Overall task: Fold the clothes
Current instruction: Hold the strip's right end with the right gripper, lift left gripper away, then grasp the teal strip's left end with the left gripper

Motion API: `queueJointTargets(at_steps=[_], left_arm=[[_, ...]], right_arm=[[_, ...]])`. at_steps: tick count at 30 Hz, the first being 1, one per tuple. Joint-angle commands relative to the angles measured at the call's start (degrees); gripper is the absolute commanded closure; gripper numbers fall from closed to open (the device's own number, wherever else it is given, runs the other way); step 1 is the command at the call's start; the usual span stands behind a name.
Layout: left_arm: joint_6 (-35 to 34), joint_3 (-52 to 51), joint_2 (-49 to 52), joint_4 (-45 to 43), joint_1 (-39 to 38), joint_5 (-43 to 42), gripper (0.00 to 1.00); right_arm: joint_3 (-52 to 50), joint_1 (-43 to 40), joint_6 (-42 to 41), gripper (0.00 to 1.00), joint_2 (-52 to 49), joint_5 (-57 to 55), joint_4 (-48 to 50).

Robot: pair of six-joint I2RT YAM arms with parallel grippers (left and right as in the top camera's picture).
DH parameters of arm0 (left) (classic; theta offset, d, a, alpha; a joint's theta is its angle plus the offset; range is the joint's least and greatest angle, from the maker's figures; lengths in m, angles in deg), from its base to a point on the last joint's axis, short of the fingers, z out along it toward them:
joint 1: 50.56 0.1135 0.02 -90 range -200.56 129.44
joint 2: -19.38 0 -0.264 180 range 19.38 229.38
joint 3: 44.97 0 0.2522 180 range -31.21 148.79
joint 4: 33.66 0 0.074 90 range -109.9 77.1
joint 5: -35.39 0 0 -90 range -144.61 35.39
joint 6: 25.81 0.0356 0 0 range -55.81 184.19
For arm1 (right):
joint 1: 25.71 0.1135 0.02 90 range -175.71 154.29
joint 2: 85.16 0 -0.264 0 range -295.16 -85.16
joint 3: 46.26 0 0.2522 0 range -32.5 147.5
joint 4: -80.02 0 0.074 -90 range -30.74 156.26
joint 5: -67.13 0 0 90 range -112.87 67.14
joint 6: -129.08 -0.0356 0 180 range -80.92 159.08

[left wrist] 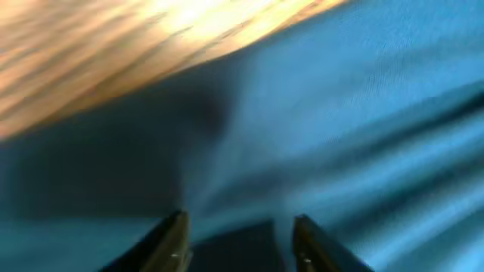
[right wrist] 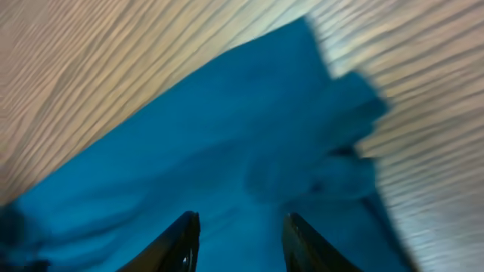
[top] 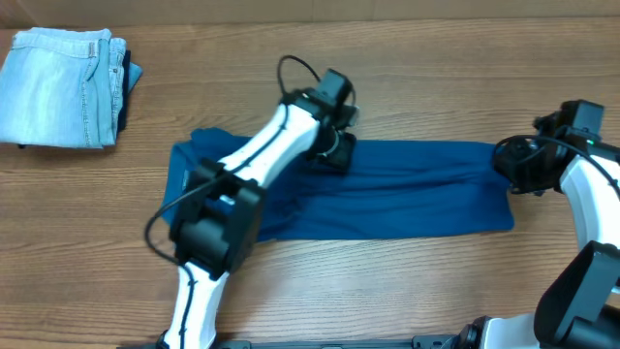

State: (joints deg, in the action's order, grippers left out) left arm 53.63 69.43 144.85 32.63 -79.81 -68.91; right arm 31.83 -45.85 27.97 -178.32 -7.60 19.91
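The clothes are a teal-blue shirt [top: 407, 189], lying as a long flat band across the middle of the wooden table. My left gripper [top: 334, 153] hangs over the band's far edge near its middle. In the left wrist view the left gripper [left wrist: 240, 225] is open, with only blurred shirt fabric [left wrist: 363, 113] below the gap. My right gripper [top: 508, 167] is at the band's right end. Seen from its wrist, the right gripper [right wrist: 240, 223] is also open, and the shirt's bunched end [right wrist: 227, 143] lies beneath it with nothing pinched.
Folded pale denim jeans [top: 63, 87] lie at the far left corner of the table [top: 407, 291]. The left arm [top: 242, 174] crosses over the shirt's left half. The right arm [top: 591, 213] stands at the right edge.
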Motion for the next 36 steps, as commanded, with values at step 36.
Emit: queueJointTargets(at_steps=[36], left_arm=[[-13.5, -28.9, -15.3, -2.3, 34.6, -6.1, 0.57]], right_arm=[[1.0, 2.4, -1.3, 0.48, 0.9, 9.5, 2.3]])
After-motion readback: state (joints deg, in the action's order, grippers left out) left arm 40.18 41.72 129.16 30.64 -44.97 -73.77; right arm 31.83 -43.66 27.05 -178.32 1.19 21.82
